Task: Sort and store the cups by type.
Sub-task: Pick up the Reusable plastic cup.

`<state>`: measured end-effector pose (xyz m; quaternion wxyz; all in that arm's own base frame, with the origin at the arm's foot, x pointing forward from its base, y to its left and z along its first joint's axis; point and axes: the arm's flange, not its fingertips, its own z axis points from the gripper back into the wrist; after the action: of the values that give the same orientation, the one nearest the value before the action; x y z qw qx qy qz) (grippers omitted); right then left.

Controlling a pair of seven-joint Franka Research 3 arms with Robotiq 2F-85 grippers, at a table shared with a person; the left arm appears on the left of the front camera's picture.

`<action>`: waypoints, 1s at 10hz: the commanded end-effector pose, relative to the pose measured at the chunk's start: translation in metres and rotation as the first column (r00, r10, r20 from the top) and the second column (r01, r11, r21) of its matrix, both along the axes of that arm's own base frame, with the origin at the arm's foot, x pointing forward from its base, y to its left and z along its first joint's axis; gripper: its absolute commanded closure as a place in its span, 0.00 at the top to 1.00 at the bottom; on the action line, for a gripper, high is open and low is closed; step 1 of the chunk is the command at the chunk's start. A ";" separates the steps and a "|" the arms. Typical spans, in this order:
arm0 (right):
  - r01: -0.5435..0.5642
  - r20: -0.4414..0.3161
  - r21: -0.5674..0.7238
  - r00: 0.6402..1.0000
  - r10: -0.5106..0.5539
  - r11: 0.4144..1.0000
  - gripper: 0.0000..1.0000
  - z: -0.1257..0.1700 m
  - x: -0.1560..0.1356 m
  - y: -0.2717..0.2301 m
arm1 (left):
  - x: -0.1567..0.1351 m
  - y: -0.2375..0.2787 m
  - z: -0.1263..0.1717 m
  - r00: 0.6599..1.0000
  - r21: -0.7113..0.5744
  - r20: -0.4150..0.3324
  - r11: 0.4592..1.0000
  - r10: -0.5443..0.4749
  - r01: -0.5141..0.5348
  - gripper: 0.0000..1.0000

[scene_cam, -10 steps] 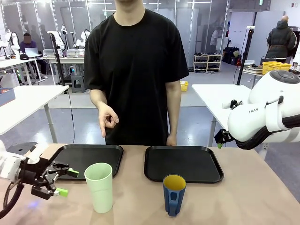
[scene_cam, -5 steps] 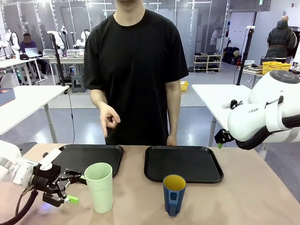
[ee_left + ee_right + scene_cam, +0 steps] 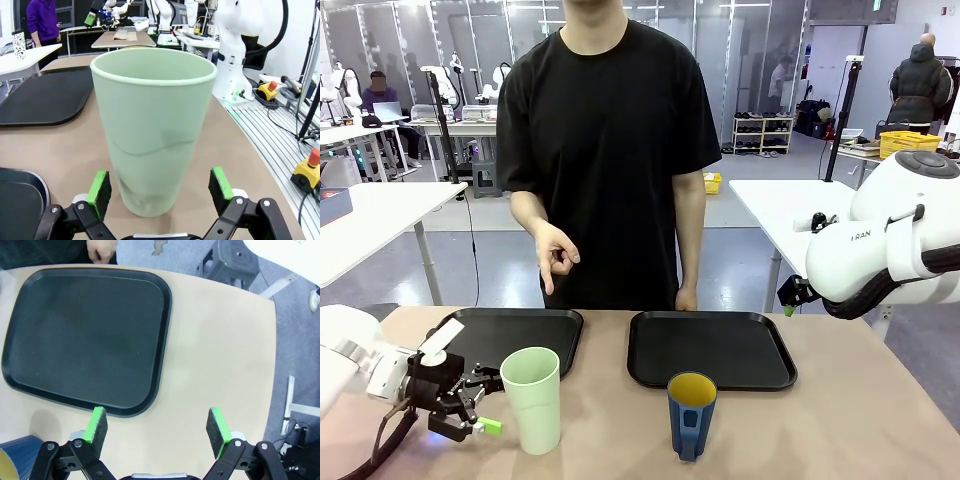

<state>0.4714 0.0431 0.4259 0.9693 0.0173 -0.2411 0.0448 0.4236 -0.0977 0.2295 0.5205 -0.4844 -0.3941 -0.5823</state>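
A tall pale-green tumbler (image 3: 532, 400) stands upright near the table's front, left of middle. My left gripper (image 3: 490, 403) is open at its left side, low over the table. In the left wrist view the tumbler (image 3: 152, 130) stands between the green pads (image 3: 100, 186) of the left gripper (image 3: 160, 184), with gaps on both sides. A dark-blue mug (image 3: 691, 415) with a yellow inside stands to the right of the tumbler. My right gripper (image 3: 157, 425) hangs open and empty high above the table's right part, with the mug (image 3: 12, 460) at its view's lower left corner.
Two black trays lie side by side beyond the cups, the left tray (image 3: 550, 322) and the right tray (image 3: 720, 350), also seen from above as the right tray (image 3: 85, 335). A person stands at the far edge, one hand (image 3: 556, 260) raised above the left tray. The right arm (image 3: 880, 240) hovers at the right.
My left gripper has moved right along the table until its open fingers are just short of the tumbler's left side. The person's hand has shifted slightly. The right arm has not moved.
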 end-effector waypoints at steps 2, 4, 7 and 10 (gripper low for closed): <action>-0.006 0.002 -0.012 1.000 0.006 1.000 1.00 -0.001 0.001 -0.001 | 0.006 -0.016 -0.003 0.999 -0.061 0.044 0.998 0.004 -0.001 1.00; -0.006 0.002 -0.012 1.000 0.006 1.000 1.00 -0.001 0.001 -0.001 | 0.005 -0.021 -0.002 0.999 -0.071 0.042 0.997 -0.005 0.008 1.00; -0.006 0.002 -0.012 1.000 0.006 1.000 1.00 -0.001 0.001 -0.001 | -0.003 -0.025 -0.002 0.999 -0.093 0.049 0.996 -0.002 0.006 1.00; -0.006 0.002 -0.012 1.000 0.006 1.000 1.00 -0.001 0.001 -0.001 | -0.004 -0.039 -0.012 0.999 -0.131 0.052 0.991 -0.006 0.012 1.00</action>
<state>0.4714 0.0431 0.4259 0.9693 0.0173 -0.2411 0.0448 0.4304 -0.1305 0.2425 0.4915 -0.5037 -0.4198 -0.5731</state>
